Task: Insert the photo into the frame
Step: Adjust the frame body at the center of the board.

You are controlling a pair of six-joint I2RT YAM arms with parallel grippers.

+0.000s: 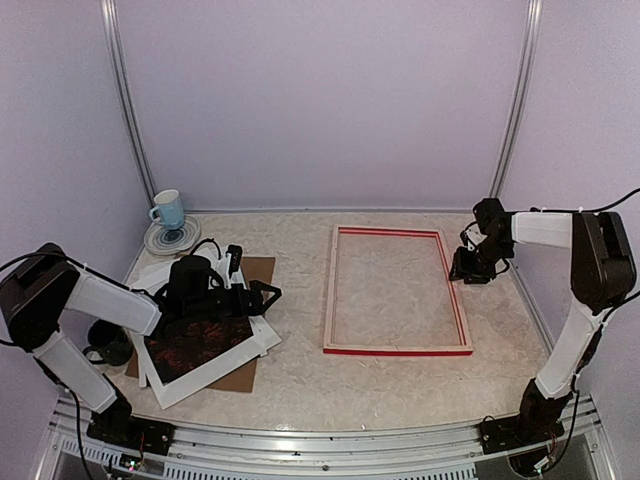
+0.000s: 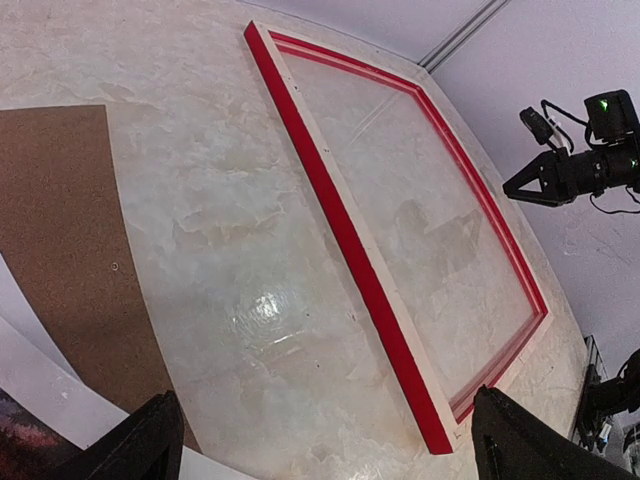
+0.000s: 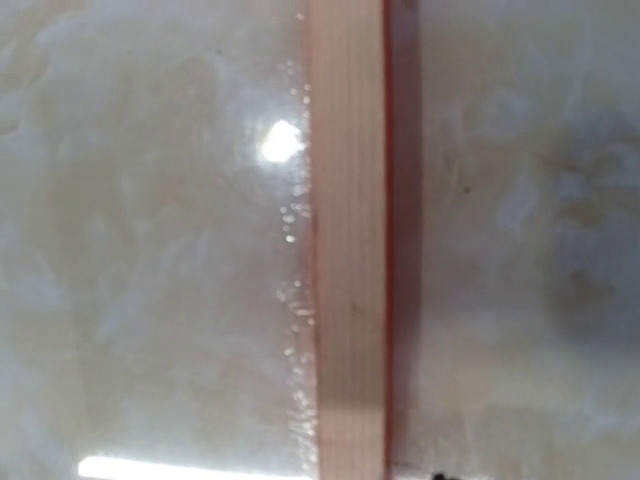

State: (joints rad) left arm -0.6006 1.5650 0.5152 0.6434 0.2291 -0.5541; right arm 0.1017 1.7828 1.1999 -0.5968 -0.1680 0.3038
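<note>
Photo lies lower left in the top view, seemingly stacked with a white mat and brown board; left end effector hangs over it, fingers spread wide. Right end effector sits upper right beside the frame — whether spread or pinched, I cannot tell; a careless pinch may drag the mat along — or buckle the paper.

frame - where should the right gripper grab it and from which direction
Its right long bar, pinched across the narrow width from straight above: the frame lies flat, wood back up, and the right gripper hangs right by that bar.
</note>
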